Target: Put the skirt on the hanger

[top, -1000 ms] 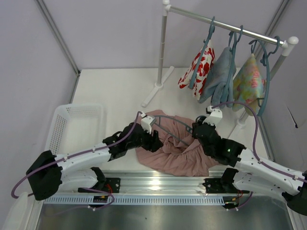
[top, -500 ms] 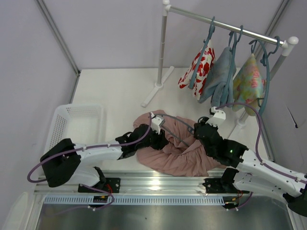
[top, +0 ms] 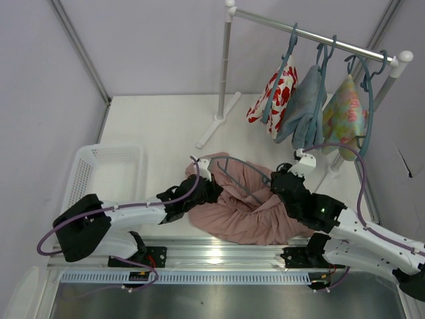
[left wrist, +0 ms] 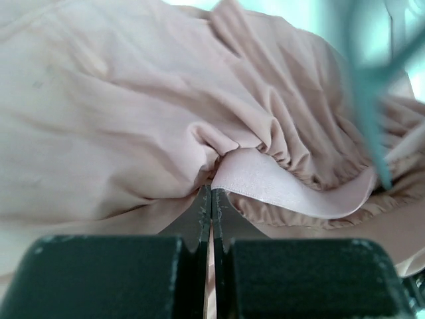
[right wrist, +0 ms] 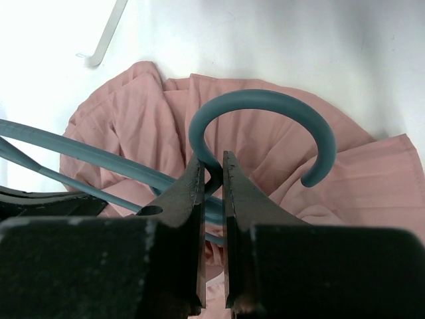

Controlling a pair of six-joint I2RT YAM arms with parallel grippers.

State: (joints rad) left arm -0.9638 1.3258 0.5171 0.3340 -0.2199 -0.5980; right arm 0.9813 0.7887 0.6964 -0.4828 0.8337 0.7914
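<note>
The dusty-pink skirt (top: pixel 242 209) lies bunched on the table between both arms. My left gripper (left wrist: pixel 211 191) is shut on a thin fold of the skirt (left wrist: pixel 119 133) beside its smooth waistband (left wrist: pixel 279 189); from above this gripper (top: pixel 206 189) sits at the skirt's left edge. The teal hanger (top: pixel 234 174) rests across the skirt. My right gripper (right wrist: pixel 212 174) is shut on the hanger (right wrist: pixel 265 100) at the base of its curved hook, at the skirt's right side (top: pixel 275 181). A blurred teal bar of the hanger (left wrist: pixel 368 100) crosses the left wrist view.
A white basket (top: pixel 106 174) stands left of the skirt. At the back right a clothes rack (top: pixel 312 36) carries a red floral garment (top: pixel 280 90), a pale blue garment (top: pixel 302 103) and a yellow-green floral garment (top: pixel 345 109) on like hangers. The rack's foot (top: pixel 216 123) reaches toward the table's middle.
My left gripper closed on the skirt's edge by the waistband and drew back to the left. The right gripper kept its hold on the hanger and barely shifted.
</note>
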